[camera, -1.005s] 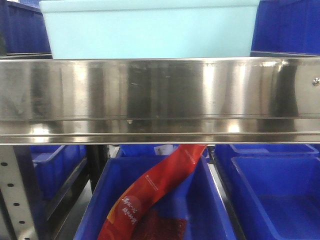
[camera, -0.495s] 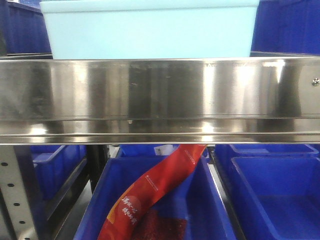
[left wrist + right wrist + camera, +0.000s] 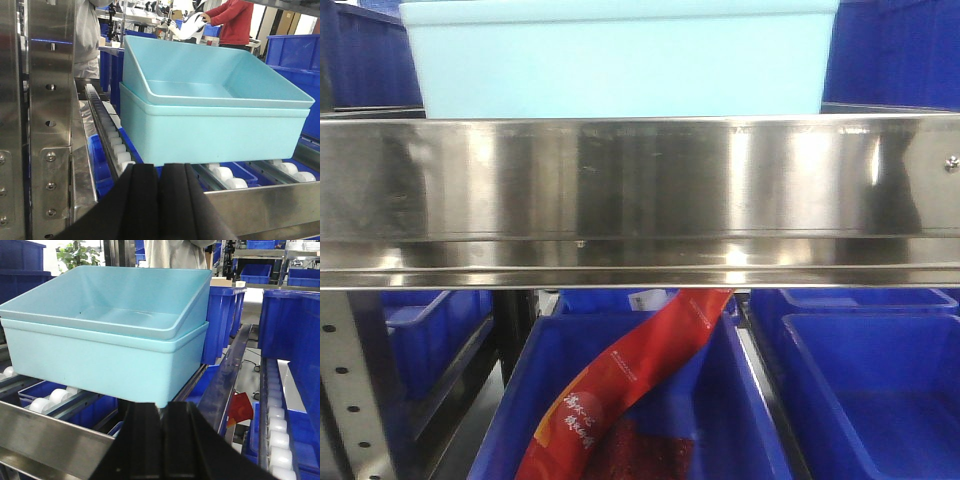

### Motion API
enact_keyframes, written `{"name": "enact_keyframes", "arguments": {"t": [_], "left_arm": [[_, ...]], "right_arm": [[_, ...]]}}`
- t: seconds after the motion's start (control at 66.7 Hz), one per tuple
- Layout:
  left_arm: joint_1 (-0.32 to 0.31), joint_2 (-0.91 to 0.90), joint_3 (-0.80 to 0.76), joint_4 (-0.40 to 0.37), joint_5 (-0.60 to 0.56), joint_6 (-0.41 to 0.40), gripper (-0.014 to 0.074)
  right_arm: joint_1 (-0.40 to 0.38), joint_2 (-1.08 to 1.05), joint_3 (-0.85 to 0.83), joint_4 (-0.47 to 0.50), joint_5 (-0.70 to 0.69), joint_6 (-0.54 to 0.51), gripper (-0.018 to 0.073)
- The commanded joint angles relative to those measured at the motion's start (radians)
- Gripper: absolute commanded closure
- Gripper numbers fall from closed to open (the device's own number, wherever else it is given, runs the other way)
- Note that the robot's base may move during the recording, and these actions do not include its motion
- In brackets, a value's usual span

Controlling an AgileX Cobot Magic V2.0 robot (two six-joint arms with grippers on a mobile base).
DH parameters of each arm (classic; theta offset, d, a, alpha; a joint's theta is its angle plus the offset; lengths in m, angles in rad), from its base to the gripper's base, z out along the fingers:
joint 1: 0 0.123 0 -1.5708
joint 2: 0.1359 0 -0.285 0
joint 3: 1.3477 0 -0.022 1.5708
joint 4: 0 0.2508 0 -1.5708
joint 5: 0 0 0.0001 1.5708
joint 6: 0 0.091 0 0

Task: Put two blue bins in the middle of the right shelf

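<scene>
I saw the two blue bins (image 3: 215, 122) nested one inside the other, pale turquoise, the inner one tipped so its rim rose toward the back. They sat on the white rollers (image 3: 222, 175) of the right shelf middle (image 3: 640, 180), just behind its broad shiny front rail, with the small screw head (image 3: 951, 161) near the rail's right end. From the front camera only the lower bin's front wall (image 3: 620, 70) showed above the rail, its bottom edge hidden behind the steel.

My left claw (image 3: 159, 200) hung just before the rail, its two black fingers pressed together with nothing between them, pointing at the left part of the lower bin's front wall. My right claw (image 3: 162, 440) was likewise closed and empty, lined up under the bin's right front corner (image 3: 165, 402).

To the left of the bins I had a strip of bare rollers (image 3: 107, 125) and then the steel upright (image 3: 50, 115) with its bolt holes. To the right there was an open gap, then a dark blue rail (image 3: 227, 380) and darker blue bins (image 3: 222, 320) standing close by.

Below the tier, a deep blue bin (image 3: 720, 400) held a red packet (image 3: 620, 385) leaning up toward the rail's underside, with another blue bin (image 3: 870, 390) just beside it on the right.
</scene>
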Motion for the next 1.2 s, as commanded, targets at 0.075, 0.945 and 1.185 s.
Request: {"name": "enact_keyframes", "arguments": {"t": [0.075, 0.945, 1.185], "left_arm": [[-0.005, -0.005, 0.0, 0.002, -0.018, 0.001, 0.0707], [0.306, -0.142, 0.368, -0.074, -0.308, 0.177, 0.0707], [0.306, -0.142, 0.368, -0.072, -0.327, 0.177, 0.0707]], "right_arm": [[-0.001, -0.004, 0.002, -0.005, -0.024, 0.001, 0.0721], [-0.001, -0.006, 0.002, -0.005, -0.04, 0.001, 0.0721], [-0.001, -0.006, 0.002, -0.005, -0.04, 0.001, 0.0721]]}}
